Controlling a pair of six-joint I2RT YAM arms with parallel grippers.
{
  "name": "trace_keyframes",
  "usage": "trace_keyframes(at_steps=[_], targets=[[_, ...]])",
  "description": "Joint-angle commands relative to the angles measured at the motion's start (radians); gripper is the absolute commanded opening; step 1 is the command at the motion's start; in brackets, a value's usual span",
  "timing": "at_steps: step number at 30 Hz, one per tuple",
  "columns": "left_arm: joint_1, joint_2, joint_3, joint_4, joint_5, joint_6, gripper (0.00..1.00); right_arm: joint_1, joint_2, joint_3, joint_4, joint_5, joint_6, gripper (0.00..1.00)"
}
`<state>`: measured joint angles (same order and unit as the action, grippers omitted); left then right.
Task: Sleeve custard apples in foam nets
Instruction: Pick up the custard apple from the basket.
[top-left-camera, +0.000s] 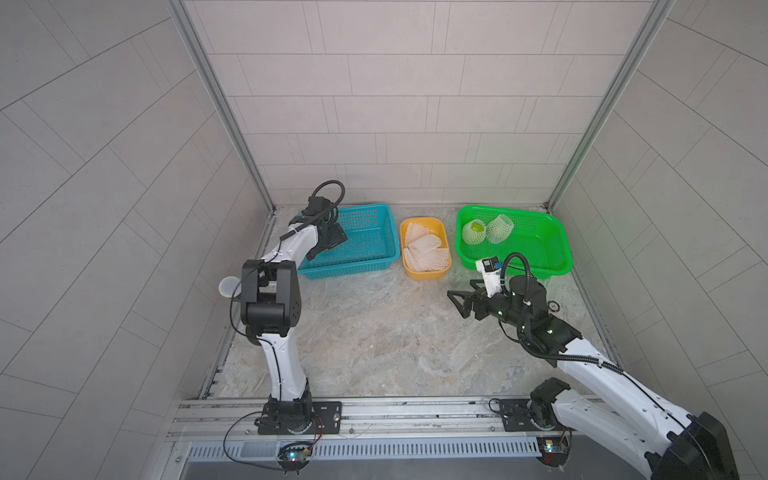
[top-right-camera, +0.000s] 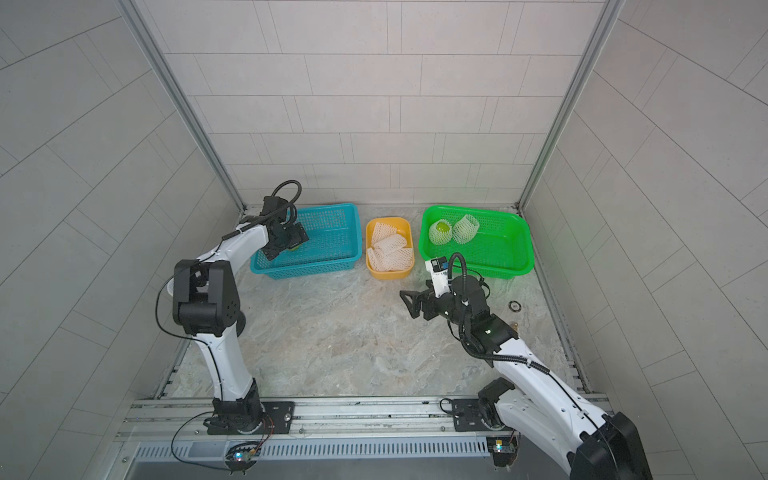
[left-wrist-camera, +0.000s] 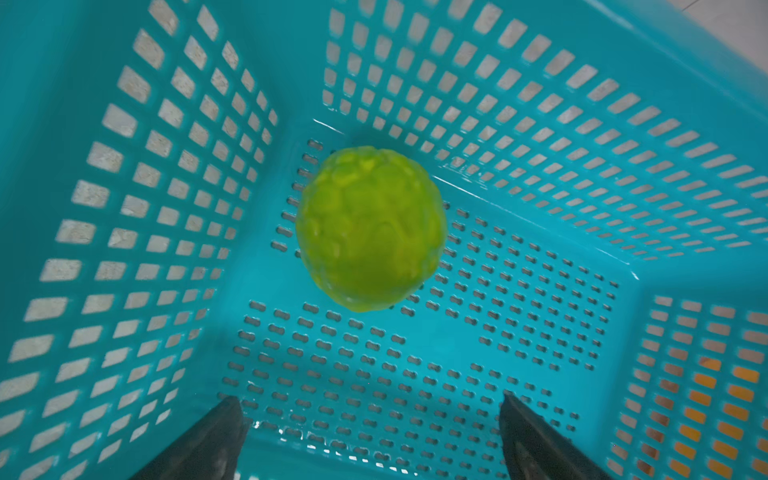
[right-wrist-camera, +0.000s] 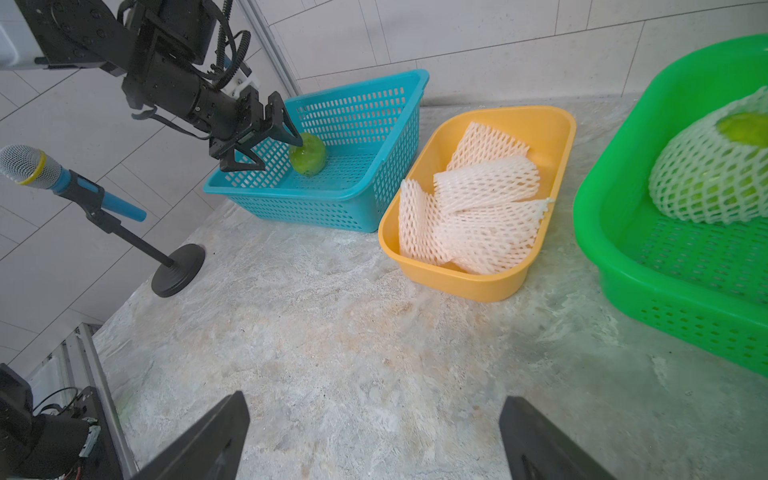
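Green basket (top-left-camera: 530, 245) at one o'clock holds two sleeved custard apples (top-left-camera: 473, 232); we find the teal basket (top-left-camera: 368, 241) at eleven o'clock with one bare custard apple (left-wrist-camera: 370, 228), our left gripper (left-wrist-camera: 370, 397) spread wide over it. Yellow tub (top-left-camera: 435, 226) at twelve keeps loose foam nets (top-left-camera: 424, 250), and our right gripper (right-wrist-camera: 374, 397) hangs wide and empty near three o'clock.

Even, bright light — soft shadows, glare on the blue basket (left-wrist-camera: 540, 195), wide-angle bending at edges.

no readable text, no labels — baskets and arms unmarked
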<state>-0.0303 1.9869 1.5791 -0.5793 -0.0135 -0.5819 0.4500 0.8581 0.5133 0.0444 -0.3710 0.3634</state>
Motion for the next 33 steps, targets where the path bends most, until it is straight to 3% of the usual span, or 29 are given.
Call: trace_keyframes(at_steps=[1, 10, 22, 25, 29, 33], targets=[[0.013, 0.020, 0.043, -0.003, -0.036, 0.010, 1.00, 0.007, -0.029, -0.016, 0.022, -0.006, -0.020, 0.99], [0.013, 0.122, 0.126, 0.010, -0.048, 0.001, 1.00, 0.010, -0.027, -0.036, 0.041, -0.015, -0.020, 0.99], [0.015, 0.264, 0.260, -0.019, -0.148, 0.018, 0.99, 0.010, -0.028, -0.032, 0.047, -0.043, -0.017, 0.98], [0.016, 0.278, 0.267, -0.016, -0.157, 0.028, 0.96, 0.009, -0.022, -0.030, 0.050, -0.039, -0.017, 0.98], [0.017, 0.276, 0.275, -0.026, -0.143, 0.037, 0.82, 0.011, -0.006, -0.032, 0.066, -0.039, -0.009, 0.98], [0.017, 0.251, 0.289, -0.065, -0.100, 0.037, 0.74, 0.011, 0.005, -0.039, 0.086, -0.045, 0.003, 0.98]])
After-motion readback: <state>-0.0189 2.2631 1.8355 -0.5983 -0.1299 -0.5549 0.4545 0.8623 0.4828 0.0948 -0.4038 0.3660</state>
